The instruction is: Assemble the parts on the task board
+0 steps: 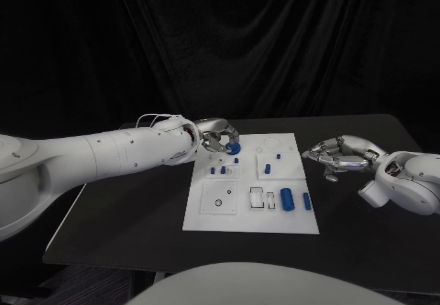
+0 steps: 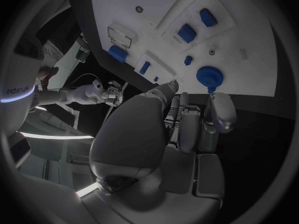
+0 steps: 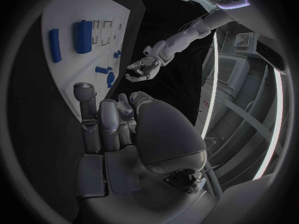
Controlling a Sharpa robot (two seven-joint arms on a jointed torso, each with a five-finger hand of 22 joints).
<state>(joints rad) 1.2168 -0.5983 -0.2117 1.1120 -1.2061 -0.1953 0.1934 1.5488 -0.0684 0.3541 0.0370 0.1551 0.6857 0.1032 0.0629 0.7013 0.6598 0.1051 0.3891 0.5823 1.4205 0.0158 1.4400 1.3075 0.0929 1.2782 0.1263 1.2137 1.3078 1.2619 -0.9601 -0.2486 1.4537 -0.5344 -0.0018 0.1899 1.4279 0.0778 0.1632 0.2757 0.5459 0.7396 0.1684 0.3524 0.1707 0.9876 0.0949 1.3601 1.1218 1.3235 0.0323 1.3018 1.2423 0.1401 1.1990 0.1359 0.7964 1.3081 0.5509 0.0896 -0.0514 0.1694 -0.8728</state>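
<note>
Currently left hand (image 1: 216,138) over the far left corner of the white task board (image 1: 206,216), fingers part open just above a round blue part (image 1: 233,149). Right hand (image 1: 341,157) hovers beside the board's right edge, fingers curled inward, empty.

Probably a robotics lab, black curtain (image 1: 275,57) backdrop, black table (image 1: 119,222), white task board (image 1: 206,216)
</note>
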